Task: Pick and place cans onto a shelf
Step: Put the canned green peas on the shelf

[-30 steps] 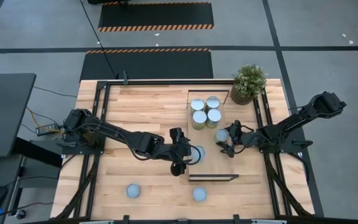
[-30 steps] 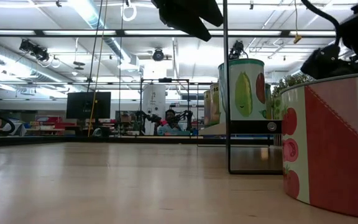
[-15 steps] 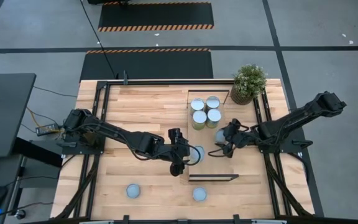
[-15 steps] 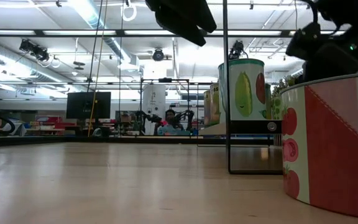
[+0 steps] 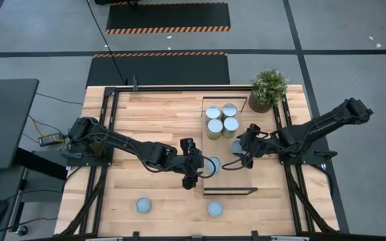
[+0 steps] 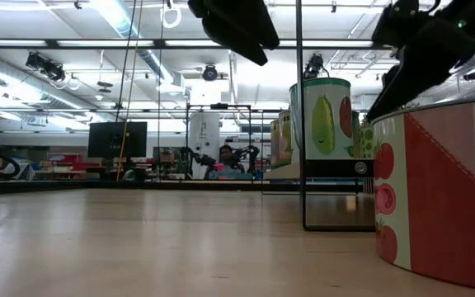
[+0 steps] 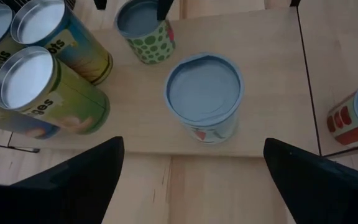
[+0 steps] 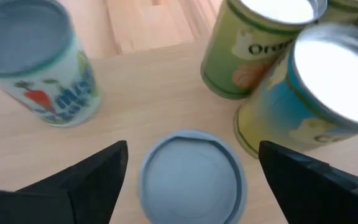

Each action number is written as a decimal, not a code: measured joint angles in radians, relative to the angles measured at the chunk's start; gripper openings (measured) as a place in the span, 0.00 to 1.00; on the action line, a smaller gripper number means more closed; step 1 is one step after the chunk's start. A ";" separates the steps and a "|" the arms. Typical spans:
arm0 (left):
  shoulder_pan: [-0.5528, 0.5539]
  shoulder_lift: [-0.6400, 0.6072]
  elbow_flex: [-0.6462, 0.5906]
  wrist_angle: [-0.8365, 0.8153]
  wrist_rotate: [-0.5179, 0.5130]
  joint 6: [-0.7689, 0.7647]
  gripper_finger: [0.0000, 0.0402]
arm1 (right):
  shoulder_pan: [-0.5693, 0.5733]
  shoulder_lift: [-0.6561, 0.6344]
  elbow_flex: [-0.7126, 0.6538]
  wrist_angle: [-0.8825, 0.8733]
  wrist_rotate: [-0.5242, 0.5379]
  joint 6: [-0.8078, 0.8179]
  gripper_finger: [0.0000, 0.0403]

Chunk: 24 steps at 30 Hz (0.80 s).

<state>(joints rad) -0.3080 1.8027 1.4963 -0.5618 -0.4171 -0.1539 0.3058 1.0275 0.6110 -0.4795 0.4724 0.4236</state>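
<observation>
The shelf (image 5: pixel 245 175) is a light-wood board on the table's right half. Four cans (image 5: pixel 222 118) stand clustered at its far end. Another can (image 5: pixel 212 165) stands on its left edge. My left gripper (image 5: pixel 199 171) is open just left of this can, its fingers (image 7: pixel 86 168) wide apart and clear of it (image 7: pixel 204 96). A pale-topped can (image 5: pixel 236 146) stands mid-shelf. My right gripper (image 5: pixel 242 145) is open above it, a finger (image 8: pixel 86 177) on either side of the can (image 8: pixel 191 177) without touching.
Two more cans stand on the tabletop near the front edge (image 5: pixel 144 205) (image 5: pixel 214 209); one fills the low view's right side (image 6: pixel 439 198). A potted plant (image 5: pixel 268 89) stands at the far right corner. Dark frame rails (image 5: pixel 106 134) run along both table sides.
My right gripper has moved a little toward the far edge and risen above the mid-shelf can. My left gripper has hardly moved, still beside its can. Both cans stay where they stood.
</observation>
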 joint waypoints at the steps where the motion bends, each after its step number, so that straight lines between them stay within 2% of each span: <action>1: 0.000 0.000 0.000 -0.002 0.000 0.000 0.97 | 0.006 0.000 0.011 -0.010 -0.002 -0.006 0.92; 6: 0.000 0.000 0.000 -0.019 0.000 -0.018 0.97 | 0.041 0.000 0.030 -0.093 -0.004 -0.021 0.92; 13: 0.000 0.000 0.000 -0.031 0.000 -0.019 0.97 | 0.074 0.000 0.029 -0.257 0.003 0.124 0.91; 24: 0.003 -0.001 0.000 -0.036 0.000 -0.019 0.97 | 0.022 0.043 -0.020 -0.250 0.108 0.159 0.91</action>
<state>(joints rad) -0.3054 1.8019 1.4963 -0.5974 -0.4170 -0.1733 0.3280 1.0704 0.5907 -0.7290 0.5802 0.5831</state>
